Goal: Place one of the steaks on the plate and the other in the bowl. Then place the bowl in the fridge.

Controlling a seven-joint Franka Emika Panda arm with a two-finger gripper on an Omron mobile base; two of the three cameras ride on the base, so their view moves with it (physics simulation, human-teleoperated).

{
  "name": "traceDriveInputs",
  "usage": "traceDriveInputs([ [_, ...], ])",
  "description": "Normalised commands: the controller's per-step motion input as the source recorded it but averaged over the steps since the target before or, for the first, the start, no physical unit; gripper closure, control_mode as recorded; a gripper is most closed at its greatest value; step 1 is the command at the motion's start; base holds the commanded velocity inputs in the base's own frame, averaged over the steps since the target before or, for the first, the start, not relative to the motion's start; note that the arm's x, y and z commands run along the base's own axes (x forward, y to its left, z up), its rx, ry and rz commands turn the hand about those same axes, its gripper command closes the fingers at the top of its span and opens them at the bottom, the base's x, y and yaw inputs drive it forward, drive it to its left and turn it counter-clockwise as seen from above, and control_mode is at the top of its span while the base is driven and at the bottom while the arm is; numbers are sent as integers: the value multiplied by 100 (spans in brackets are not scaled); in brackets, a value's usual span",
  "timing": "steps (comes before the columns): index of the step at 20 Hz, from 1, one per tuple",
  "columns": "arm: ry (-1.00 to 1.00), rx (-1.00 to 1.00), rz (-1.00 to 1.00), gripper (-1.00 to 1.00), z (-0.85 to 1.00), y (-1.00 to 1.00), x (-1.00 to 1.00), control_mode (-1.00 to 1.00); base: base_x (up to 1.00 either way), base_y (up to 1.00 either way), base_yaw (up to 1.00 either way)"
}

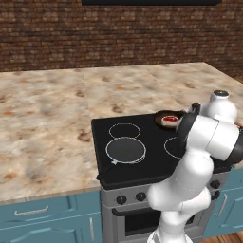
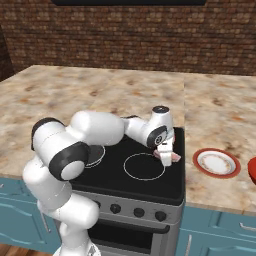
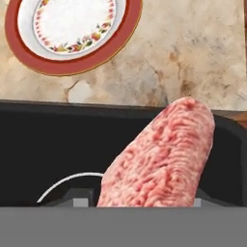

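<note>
gripper (image 2: pixel 167 154): jaws clamped on a steak (image 3: pixel 161 154), above the stove (image 2: pixel 145 187)
plate (image 3: pixel 72 34): on counter beside stove

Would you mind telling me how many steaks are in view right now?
2. The held steak hangs in the end effector over the stove, near the plate. The second steak seems to lie in a dark pan at the stove's back, partly hidden by the arm.

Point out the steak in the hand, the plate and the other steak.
held steak (image 3: pixel 159 154), hand view, middle of the meat
plate (image 2: pixel 216 162), right base view, whitish centre
other steak (image 1: pixel 169 120), left base view, top face
</note>
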Motion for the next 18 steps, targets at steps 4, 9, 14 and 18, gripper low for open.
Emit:
traceDriveInputs([
  [4, -2, 12, -5, 100, 0, -79, 6, -100, 0, 0, 0],
  [9, 0, 4, -1, 100, 0, -70, 12, -100, 0, 0, 0],
  [14, 0, 0, 0, 100, 0, -52, 24, -100, 0, 0, 0],
  [18, 0, 0, 0, 100, -2, -28, 34, -100, 0, 0, 0],
])
